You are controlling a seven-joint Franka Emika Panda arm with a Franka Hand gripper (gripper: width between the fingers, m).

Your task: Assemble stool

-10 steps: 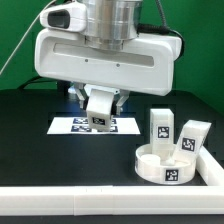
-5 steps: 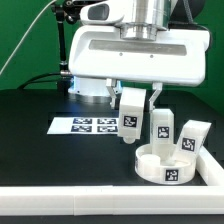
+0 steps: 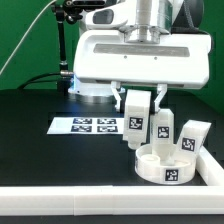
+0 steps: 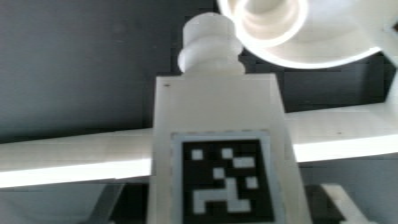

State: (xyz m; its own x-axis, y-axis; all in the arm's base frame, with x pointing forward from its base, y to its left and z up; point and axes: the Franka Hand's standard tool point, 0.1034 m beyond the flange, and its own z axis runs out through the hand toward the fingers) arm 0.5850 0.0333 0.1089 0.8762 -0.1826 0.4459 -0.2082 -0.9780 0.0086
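Note:
My gripper [image 3: 139, 108] is shut on a white block-shaped stool leg [image 3: 135, 121] with a black-and-white tag, holding it upright in the air just above the near-left rim of the round white seat [image 3: 165, 167]. In the wrist view the held leg [image 4: 217, 140] fills the middle, its peg end pointing toward the seat [image 4: 311, 35] below. Two more tagged legs stand at the seat's far side: one [image 3: 163, 127] close behind my fingers, one [image 3: 194, 136] leaning over the seat's right rim.
The marker board [image 3: 88, 125] lies flat on the black table to the exterior view's left of the seat. A long white border rail [image 3: 60, 201] runs along the table's front edge and up the right side [image 3: 214, 165]; it also crosses the wrist view [image 4: 71, 160].
My gripper has carried the leg from above the marker board to the exterior view's right, and now holds it at the same height, at the seat's near-left rim.

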